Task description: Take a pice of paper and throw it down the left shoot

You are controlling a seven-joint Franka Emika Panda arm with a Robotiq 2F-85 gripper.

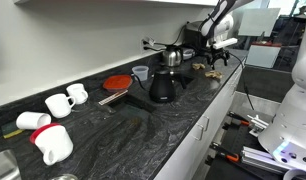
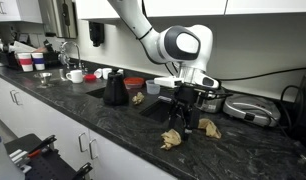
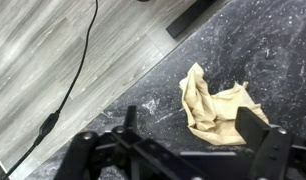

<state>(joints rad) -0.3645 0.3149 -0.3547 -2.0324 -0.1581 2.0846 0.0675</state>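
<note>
Wrist view: one paper (image 3: pixel 218 105), tan, crumpled into a loose wad with deep folds, lying on the dark speckled counter (image 3: pixel 278 40) near its edge. The gripper (image 3: pixel 191 118) is above it with jaws wide apart and nothing held. The paper sits within the gap, closer to one finger (image 3: pixel 255 128) than to the other. This view shows the grey plank floor (image 3: pixel 43 60) beyond the counter edge and one black cable (image 3: pixel 78 70) running across it

Paper count in an exterior view is three. The paper (image 2: pixel 173 139) lies near the front edge, just below the gripper (image 2: pixel 185 122), and the two look apart. A second wad (image 2: pixel 209 128) lies just beside it, further back. A third wad (image 2: pixel 138 98) is well apart from both, next to a black kettle (image 2: pixel 115 88). All three are the same tan colour and similarly crumpled. The wrist view takes in only the first

In an exterior view looking along the counter, the gripper (image 1: pixel 215 58) is small and far off. Its jaw state cannot be read there, but two of the wads can be made out. This view shows four white mugs (image 1: pixel 58 103) in the foreground, one red plate (image 1: pixel 116 83) behind them, and the one black kettle just beyond the plate
</note>
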